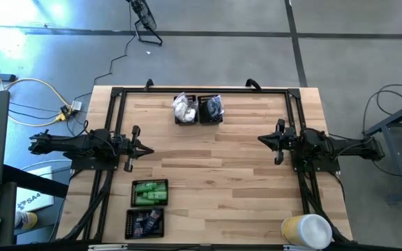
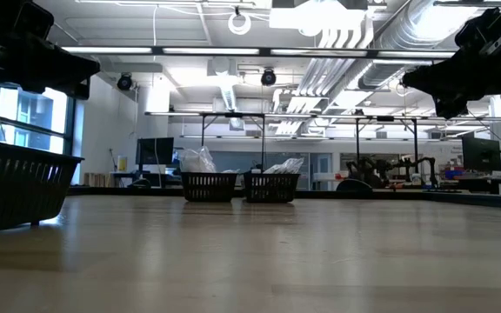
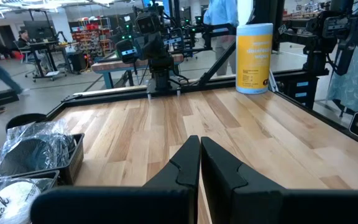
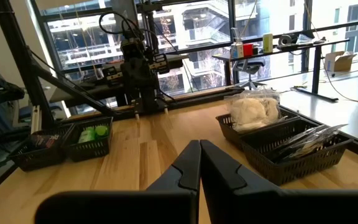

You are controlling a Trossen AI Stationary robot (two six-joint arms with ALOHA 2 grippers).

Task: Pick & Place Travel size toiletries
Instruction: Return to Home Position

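The travel size toiletries lie in four black mesh trays. Green tubes (image 1: 150,193) and dark navy tubes (image 1: 145,222) fill two trays near the table's front left. White crinkly packets (image 1: 183,108) and dark round pieces in clear bags (image 1: 211,108) fill two trays at the far centre. My left gripper (image 1: 149,148) hangs shut at the left side, pointing level toward the table's middle. My right gripper (image 1: 260,139) hangs shut at the right side, facing it. Both sets of fingers (image 3: 199,152) (image 4: 199,155) hold nothing and stand well clear of all trays.
A yellow-and-white canister (image 1: 306,230) stands at the table's near right corner. A black frame (image 1: 201,90) runs along the table's far and side edges. Bare wood (image 1: 208,174) lies between the two grippers. People move in the room beyond the table (image 3: 219,18).
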